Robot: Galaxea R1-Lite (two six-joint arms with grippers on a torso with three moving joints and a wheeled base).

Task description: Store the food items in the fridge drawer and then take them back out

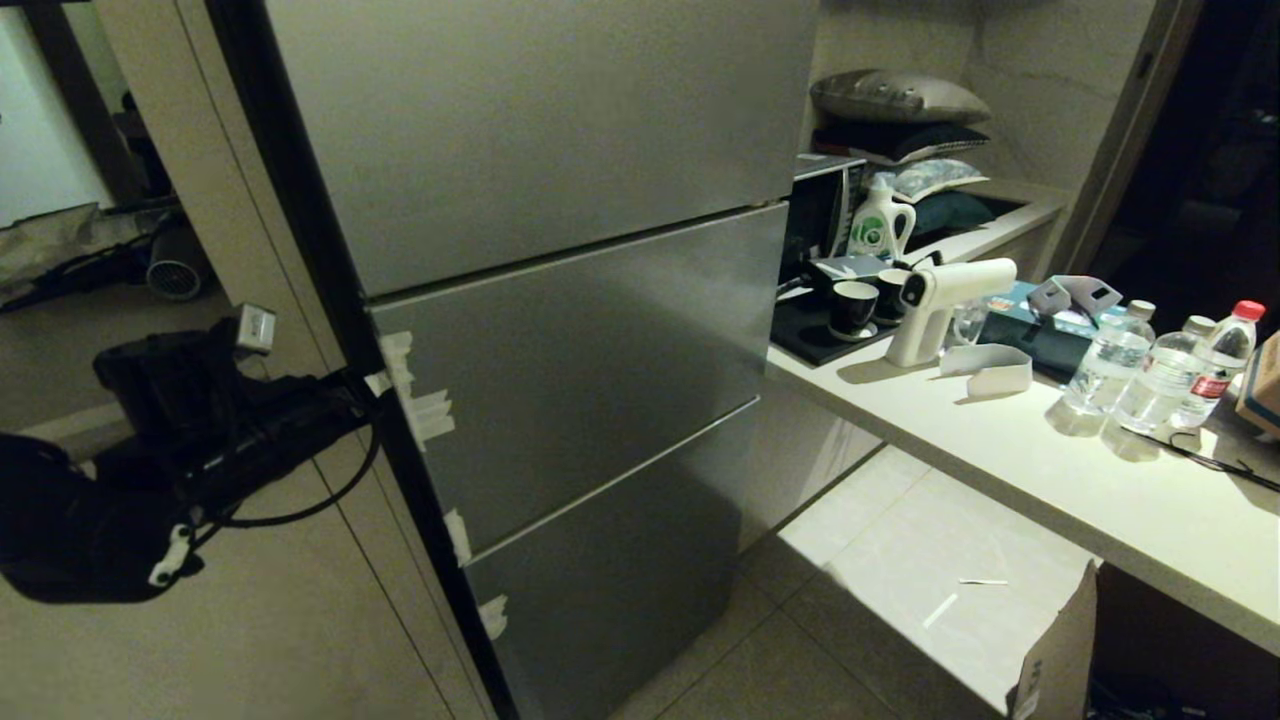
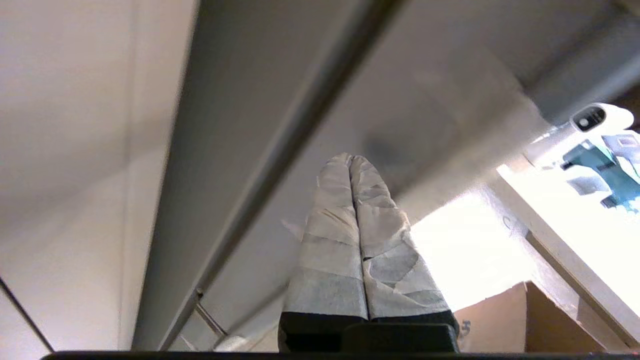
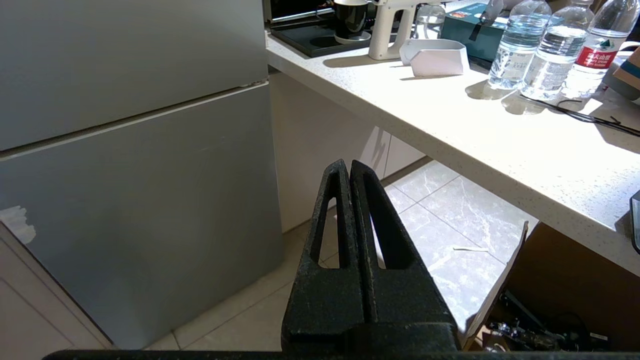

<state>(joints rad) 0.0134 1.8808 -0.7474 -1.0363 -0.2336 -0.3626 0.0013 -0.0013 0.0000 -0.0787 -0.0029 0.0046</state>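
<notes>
- Fridge (image 1: 560, 330) fills the middle of the head view: three grey metallic front panels stacked one above another, all flush and closed.
- Whitish tape scraps (image 1: 425, 405) sit along the left edge of the middle panel; more scraps lie lower on the same edge.
- Fridge drawer is not visible; no food items can be made out in any view.
- Left arm (image 1: 180, 430) shows at the left of the head view, a dark mass with a looping cable, reaching toward the fridge's left edge near the tape.
- Left claw (image 2: 351, 162): tape-wrapped fingers pressed together, tips close to the grey panel surface beside a seam between panels; contact cannot be told.
- Right claw (image 3: 347, 167): black fingers together, holding nothing, pointing at the floor tiles to the right of the fridge, well apart from it.
- Tabletop (image 1: 1050, 470) runs along the right side, pale and speckled.
- On it: white spray gun (image 1: 945, 300) standing upright, dark cups (image 1: 855, 305) on a black tray just left of it, three clear water bottles (image 1: 1160, 370) further right, one with a red cap.
- A green-labelled white jug (image 1: 880, 225) stands farther back.
- Cushions (image 1: 900, 100) are stacked on a far shelf.
- Cardboard box (image 1: 1060, 650) flap shows at the near right, under the tabletop.
</notes>
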